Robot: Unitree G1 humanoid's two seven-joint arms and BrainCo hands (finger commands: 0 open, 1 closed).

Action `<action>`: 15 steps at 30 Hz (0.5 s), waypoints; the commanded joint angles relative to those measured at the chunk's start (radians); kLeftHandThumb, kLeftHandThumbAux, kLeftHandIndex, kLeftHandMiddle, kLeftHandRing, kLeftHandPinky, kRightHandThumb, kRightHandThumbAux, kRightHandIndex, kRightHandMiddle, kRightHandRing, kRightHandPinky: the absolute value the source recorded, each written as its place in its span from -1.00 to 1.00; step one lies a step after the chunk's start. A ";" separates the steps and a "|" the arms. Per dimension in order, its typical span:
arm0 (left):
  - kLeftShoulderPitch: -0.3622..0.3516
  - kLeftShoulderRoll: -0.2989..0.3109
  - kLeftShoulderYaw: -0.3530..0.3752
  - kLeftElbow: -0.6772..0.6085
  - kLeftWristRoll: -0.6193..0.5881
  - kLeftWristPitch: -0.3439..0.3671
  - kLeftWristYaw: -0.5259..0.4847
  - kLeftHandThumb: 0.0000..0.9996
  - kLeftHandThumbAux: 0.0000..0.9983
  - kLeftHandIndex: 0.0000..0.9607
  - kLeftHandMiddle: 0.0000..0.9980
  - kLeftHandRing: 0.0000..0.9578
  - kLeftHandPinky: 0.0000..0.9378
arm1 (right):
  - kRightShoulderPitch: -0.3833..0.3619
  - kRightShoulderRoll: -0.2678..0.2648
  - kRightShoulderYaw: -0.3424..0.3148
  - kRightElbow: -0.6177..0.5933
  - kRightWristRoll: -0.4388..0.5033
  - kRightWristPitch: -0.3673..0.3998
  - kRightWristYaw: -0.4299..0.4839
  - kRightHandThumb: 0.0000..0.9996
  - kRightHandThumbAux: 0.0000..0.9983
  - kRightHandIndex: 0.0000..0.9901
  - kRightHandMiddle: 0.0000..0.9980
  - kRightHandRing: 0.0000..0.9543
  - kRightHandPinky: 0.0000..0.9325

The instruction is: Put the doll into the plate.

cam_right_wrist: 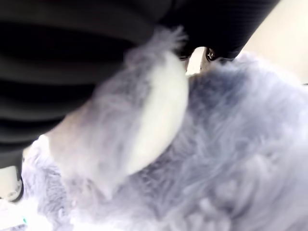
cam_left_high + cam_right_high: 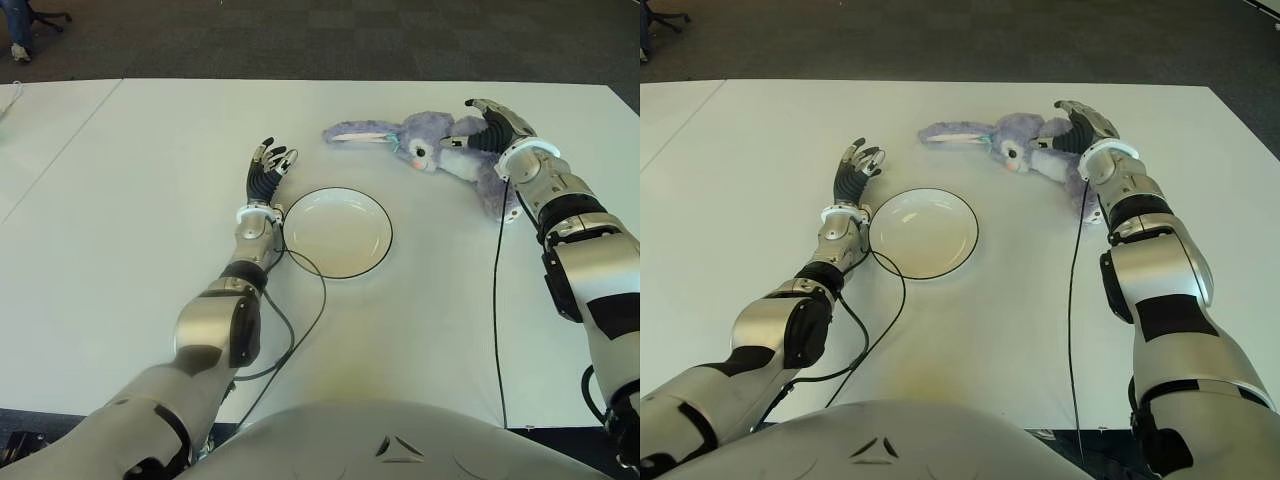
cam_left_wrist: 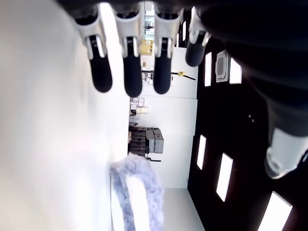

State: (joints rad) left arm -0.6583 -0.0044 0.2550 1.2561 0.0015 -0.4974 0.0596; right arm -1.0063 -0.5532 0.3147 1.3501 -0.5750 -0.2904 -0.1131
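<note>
doll [image 2: 430, 150]: purple plush rabbit, lying on my white table [image 2: 120, 250] beyond and right of the plate [image 2: 338, 232], apart from it. my right hand [image 2: 490, 128]: fingers spread at the doll's body, not yet gripping it. my left hand [image 2: 268, 170]: just left of the plate, fingers spread, holding nothing.

Two head cameras are looking forward and down from above the robot's chest, taking in the whole white tabletop [image 2: 120, 200] and a strip of dark floor [image 2: 300, 40] beyond it. Sitting slightly apart, they are sharing the same scene: both arms, the plate [image 2: 338, 232] and the doll [image 2: 440, 148]. The left wrist camera is looking along the left hand [image 3: 144, 62] from close by, skimming the tabletop toward the doll's ear and the room behind. The right wrist camera is pressing so near the doll [image 1: 216, 159] that fur is filling its frame under the right hand [image 1: 72, 62].
</note>
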 commanded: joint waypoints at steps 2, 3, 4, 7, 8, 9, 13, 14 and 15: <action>0.126 -0.033 -0.003 0.087 0.004 0.092 0.014 -1.00 0.11 -0.74 -0.51 -0.45 -0.41 | 0.013 0.032 -0.008 0.015 0.013 0.065 0.027 -0.69 -0.12 -1.00 -1.00 -1.00 -1.00; 0.127 -0.033 -0.004 0.087 0.005 0.089 0.015 -1.00 0.10 -0.74 -0.50 -0.45 -0.41 | 0.019 0.039 -0.009 0.015 0.014 0.076 0.030 -0.68 -0.12 -1.00 -1.00 -1.00 -1.00; 0.127 -0.033 -0.005 0.087 0.006 0.087 0.016 -1.00 0.09 -0.74 -0.49 -0.44 -0.40 | 0.024 0.043 -0.010 0.016 0.015 0.082 0.032 -0.66 -0.13 -1.00 -1.00 -1.00 -0.98; 0.126 -0.032 -0.005 0.087 0.006 0.088 0.013 -1.00 0.09 -0.74 -0.49 -0.43 -0.40 | 0.033 0.052 -0.010 0.016 0.015 0.092 0.036 -0.65 -0.13 -1.00 -1.00 -1.00 -0.99; 0.126 -0.032 -0.005 0.087 0.006 0.089 0.012 -1.00 0.09 -0.74 -0.49 -0.43 -0.40 | 0.035 0.054 -0.010 0.016 0.015 0.094 0.037 -0.64 -0.13 -1.00 -1.00 -1.00 -1.00; 0.126 -0.032 -0.005 0.087 0.005 0.088 0.011 -1.00 0.09 -0.74 -0.49 -0.43 -0.40 | 0.038 0.057 -0.008 0.016 0.012 0.096 0.041 -0.64 -0.13 -1.00 -1.00 -1.00 -1.00; 0.127 -0.030 -0.003 0.087 0.004 0.089 0.008 -1.00 0.12 -0.74 -0.50 -0.43 -0.39 | 0.043 0.059 0.010 0.017 -0.005 0.092 0.063 -0.62 -0.15 -1.00 -1.00 -1.00 -1.00; 0.127 -0.029 -0.004 0.087 0.004 0.089 0.008 -1.00 0.13 -0.73 -0.52 -0.44 -0.39 | 0.044 0.059 0.017 0.016 -0.010 0.089 0.069 -0.60 -0.15 -1.00 -1.00 -1.00 -0.99; 0.127 -0.029 -0.005 0.087 0.006 0.089 0.008 -1.00 0.14 -0.73 -0.52 -0.44 -0.39 | 0.046 0.060 0.024 0.017 -0.015 0.088 0.075 -0.60 -0.15 -1.00 -1.00 -1.00 -0.99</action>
State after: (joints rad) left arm -0.6582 -0.0044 0.2548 1.2561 0.0021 -0.4975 0.0625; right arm -1.0007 -0.5186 0.3145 1.3498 -0.5726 -0.2103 -0.0821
